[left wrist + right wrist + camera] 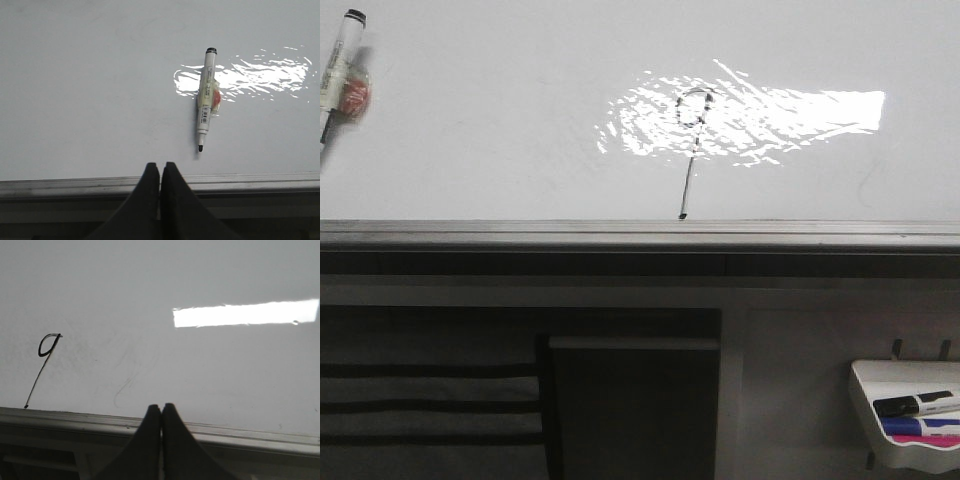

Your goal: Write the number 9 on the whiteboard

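We found the 9 (691,140) already drawn on the whiteboard (500,130), loop at 12, tail slanting to about 7, ending just short of the grey rim (620,232). Line looked broken under the glare.

Marker (206,97) lay uncapped on the board at the front view's 10 o'clock, well apart from the 9. We judged it set aside since writing looked done.

Left fingers (160,172) were pressed together, holding nothing, over the rim. Right fingers (161,415) likewise, with the 9 at their 10 o'clock.

The surface was glossy, with faint smears. A tray (905,415) of spare markers hung at 4 o'clock, dark cabinetry beneath.
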